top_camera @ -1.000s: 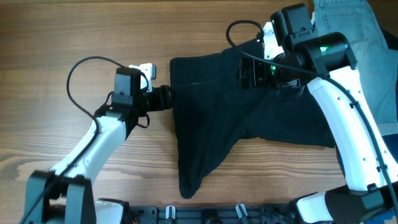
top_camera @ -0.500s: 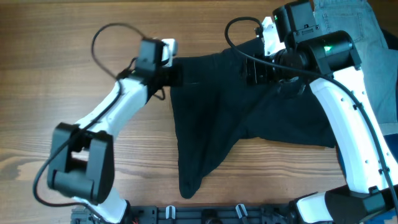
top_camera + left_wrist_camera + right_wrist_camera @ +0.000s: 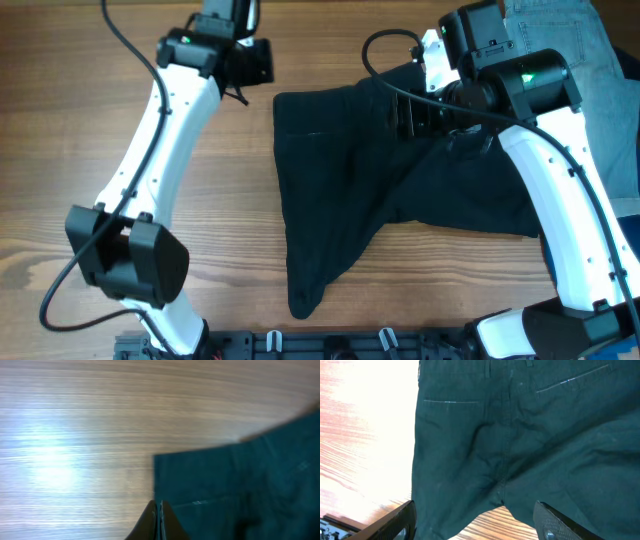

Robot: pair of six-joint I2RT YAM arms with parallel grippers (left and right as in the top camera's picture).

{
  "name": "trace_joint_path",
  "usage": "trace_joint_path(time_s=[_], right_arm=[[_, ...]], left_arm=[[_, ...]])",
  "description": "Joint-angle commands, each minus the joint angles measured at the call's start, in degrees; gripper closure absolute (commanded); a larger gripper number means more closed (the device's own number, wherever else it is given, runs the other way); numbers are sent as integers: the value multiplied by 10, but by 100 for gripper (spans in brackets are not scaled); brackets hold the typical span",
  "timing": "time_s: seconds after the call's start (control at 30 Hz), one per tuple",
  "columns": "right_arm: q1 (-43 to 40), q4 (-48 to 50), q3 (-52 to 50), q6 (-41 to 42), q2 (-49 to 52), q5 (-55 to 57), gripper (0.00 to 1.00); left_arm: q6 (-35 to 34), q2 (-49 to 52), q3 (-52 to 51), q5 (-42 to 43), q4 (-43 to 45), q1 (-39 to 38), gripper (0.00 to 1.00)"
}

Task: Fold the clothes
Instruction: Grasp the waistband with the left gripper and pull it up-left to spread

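Note:
The clothes (image 3: 340, 190), a black garment with a waistband, lie spread on the wooden table, one leg trailing toward the near edge. My left gripper (image 3: 255, 62) is shut with nothing in it, raised beyond the garment's far left corner. In the left wrist view its fingertips (image 3: 160, 510) press together above that corner of the clothes (image 3: 240, 485). My right gripper (image 3: 395, 115) hovers open over the waistband area. Its wrist view shows both fingers wide apart (image 3: 475, 525) above the clothes (image 3: 520, 435), touching nothing.
A light blue denim garment (image 3: 590, 60) lies at the far right, partly under the right arm. Bare wooden table (image 3: 120, 200) stretches to the left of the black garment. A dark rail (image 3: 330, 345) runs along the near edge.
The left gripper shut at the garment's left edge, then swung up and away toward the far side, taking no fabric. The right gripper's jaws narrowed slightly and it stayed in place.

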Motion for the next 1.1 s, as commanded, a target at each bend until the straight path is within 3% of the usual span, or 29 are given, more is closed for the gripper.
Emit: trace_joint_path(time_s=[0.0, 0.37, 0.47, 0.57, 0.6, 0.63, 0.73, 0.77, 0.87, 0.93, 1.0, 1.07], right_arm=[[-1, -2, 12, -6, 7, 5, 24], [-1, -16, 12, -6, 7, -2, 23], [-1, -19, 12, -6, 7, -3, 12], [-1, -26, 12, -6, 7, -3, 7], [-1, -27, 12, -6, 7, -3, 5], [-1, -27, 12, -6, 7, -3, 3], [-1, -26, 12, -7, 7, -3, 1], [-1, -26, 12, -6, 7, -3, 0], [-1, -26, 12, -6, 7, -3, 1], [-1, -27, 12, -7, 7, -3, 0], [-1, -26, 12, -8, 7, -3, 0], [-1, -27, 12, -10, 7, -3, 0]], left_arm=[[-8, 83, 41, -5, -50, 13, 96], [-3, 212, 148, 22, -61, -30, 96], [-5, 228, 148, 25, -60, -35, 96], [-5, 247, 148, 25, -66, -36, 95], [-5, 252, 148, 25, -69, -36, 92], [-5, 258, 148, 25, -71, -36, 79], [-5, 277, 148, 25, -83, -37, 68], [-2, 284, 148, 27, -84, -39, 56], [7, 294, 148, 27, -84, -47, 52], [11, 305, 148, 27, -87, -54, 18], [10, 315, 148, 28, -89, -56, 20], [10, 330, 148, 34, -85, -57, 15]])
